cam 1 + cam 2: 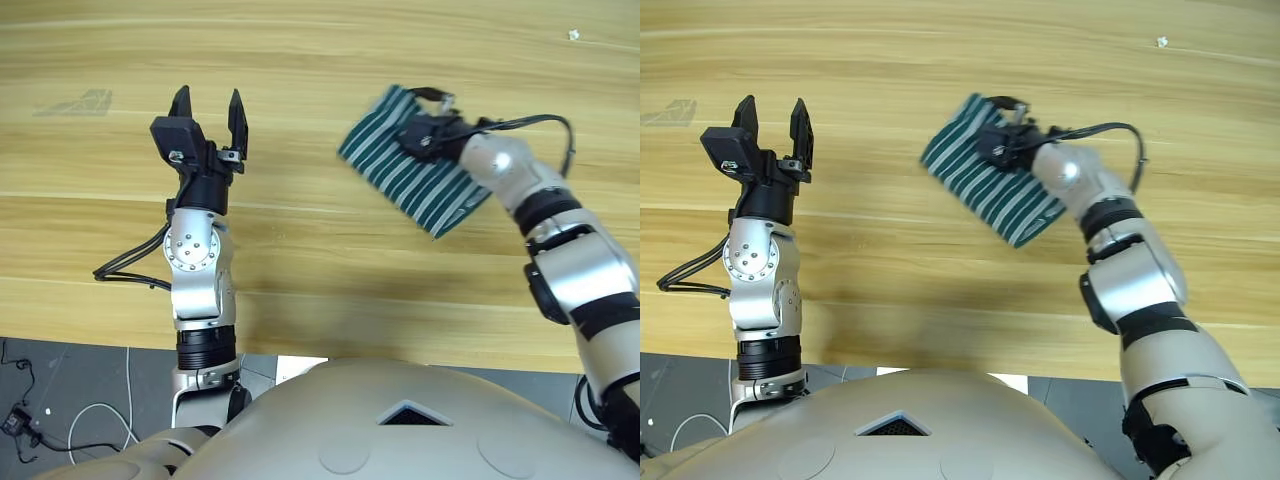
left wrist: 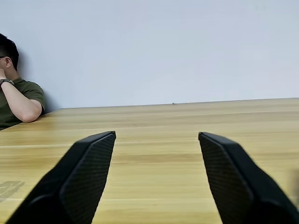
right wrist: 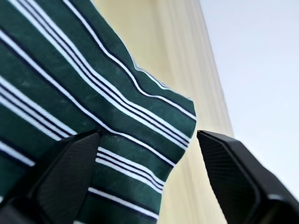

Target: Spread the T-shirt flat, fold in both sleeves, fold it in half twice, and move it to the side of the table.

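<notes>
Left arm: rising from the near edge of the table (image 1: 300, 60) with the forearm pointing straight toward the far side
Left claw (image 1: 210, 100): fingers spread wide with nothing between them, over bare wood left of centre, well apart from the shirt
Right arm: comes in from the near right, bent at the elbow, forearm angled far-left so the wrist sits over the shirt
Right claw (image 1: 425, 120): spread apart, not pinching, right on top of the fabric; wrist cam has one finger against the stripes and the other out past the cloth edge
T-shirt (image 1: 380, 150): green with white stripes, folded into a small rectangle, lying slanted on the table right of centre
Cable (image 1: 545, 120): black loop by the right wrist
</notes>
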